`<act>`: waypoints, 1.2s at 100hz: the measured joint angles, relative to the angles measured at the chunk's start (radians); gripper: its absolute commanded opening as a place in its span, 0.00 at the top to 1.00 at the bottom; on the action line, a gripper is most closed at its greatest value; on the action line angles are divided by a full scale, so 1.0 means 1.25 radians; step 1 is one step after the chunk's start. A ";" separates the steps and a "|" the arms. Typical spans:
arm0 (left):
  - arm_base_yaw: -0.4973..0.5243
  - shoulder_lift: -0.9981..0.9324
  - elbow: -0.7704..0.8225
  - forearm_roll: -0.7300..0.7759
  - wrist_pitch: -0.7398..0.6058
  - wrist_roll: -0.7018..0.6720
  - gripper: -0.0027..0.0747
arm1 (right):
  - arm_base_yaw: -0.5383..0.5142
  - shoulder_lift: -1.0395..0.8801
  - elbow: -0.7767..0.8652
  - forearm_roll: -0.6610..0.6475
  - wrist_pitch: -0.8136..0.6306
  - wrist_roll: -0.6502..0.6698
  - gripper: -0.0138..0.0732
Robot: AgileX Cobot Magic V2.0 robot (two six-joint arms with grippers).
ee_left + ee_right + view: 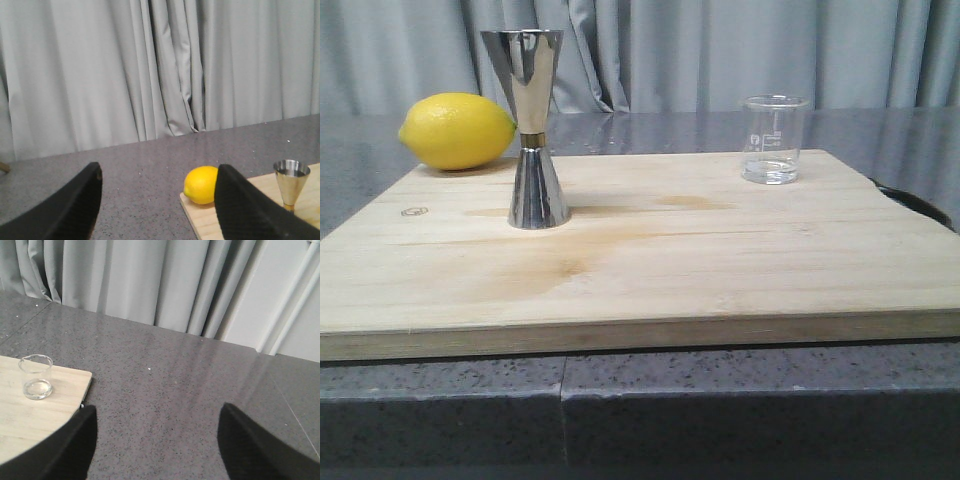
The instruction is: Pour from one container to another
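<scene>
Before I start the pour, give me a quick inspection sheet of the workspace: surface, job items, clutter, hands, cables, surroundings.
Surface: wooden board on a grey speckled counter; faint stains on the board.
Job's things: glass beaker upright near the board's far right corner, with at most a little clear liquid at the bottom; steel jigger upright on the board's left side, apart from the beaker.
Clutter: lemon at the board's far left corner, behind the jigger.
Hands: left hand and right hand both open, holding nothing, away from the items.
Cables: a dark curved object past the board's right edge, unclear what.
Surroundings: grey curtain behind the counter.
</scene>
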 measured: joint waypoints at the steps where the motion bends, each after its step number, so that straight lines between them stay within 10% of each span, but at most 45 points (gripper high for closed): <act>1: 0.000 -0.009 0.004 -0.003 0.000 0.000 0.40 | 0.000 -0.006 0.006 0.000 0.002 0.000 0.34; 20: 0.000 -0.061 0.108 -0.011 -0.035 -0.004 0.47 | -0.001 -0.125 0.089 -0.005 0.008 0.002 0.40; 54: 0.001 -0.061 0.196 -0.067 -0.143 -0.005 0.99 | -0.001 -0.154 0.150 -0.004 0.008 0.003 0.92; 120: 0.001 -0.061 0.196 -0.070 -0.186 -0.005 0.99 | -0.003 -0.154 0.150 -0.001 0.008 0.004 0.92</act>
